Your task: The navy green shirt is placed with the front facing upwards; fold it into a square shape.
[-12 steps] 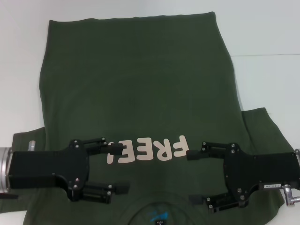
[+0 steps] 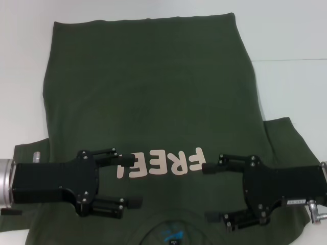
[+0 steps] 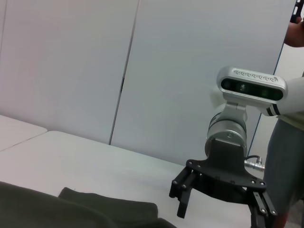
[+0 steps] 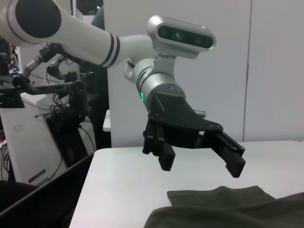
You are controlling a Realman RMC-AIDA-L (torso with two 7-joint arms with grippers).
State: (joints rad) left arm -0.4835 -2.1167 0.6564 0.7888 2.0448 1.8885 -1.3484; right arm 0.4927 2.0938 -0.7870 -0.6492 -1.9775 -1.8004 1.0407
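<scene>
Shirt: navy green shirt [image 2: 153,102] flat, front up, collar at table [image 2: 286,30] near edge | Left gripper [image 2: 134,181]: wide open, empty, holding still | Right gripper [image 2: 205,191]: wide open, empty, likewise | Meaning: both open near shoulders, no fold begun

The scene is being lit evenly and brightly from above, the white table [image 2: 286,30] is being washed out, and only faint shadows are being cast.
</scene>
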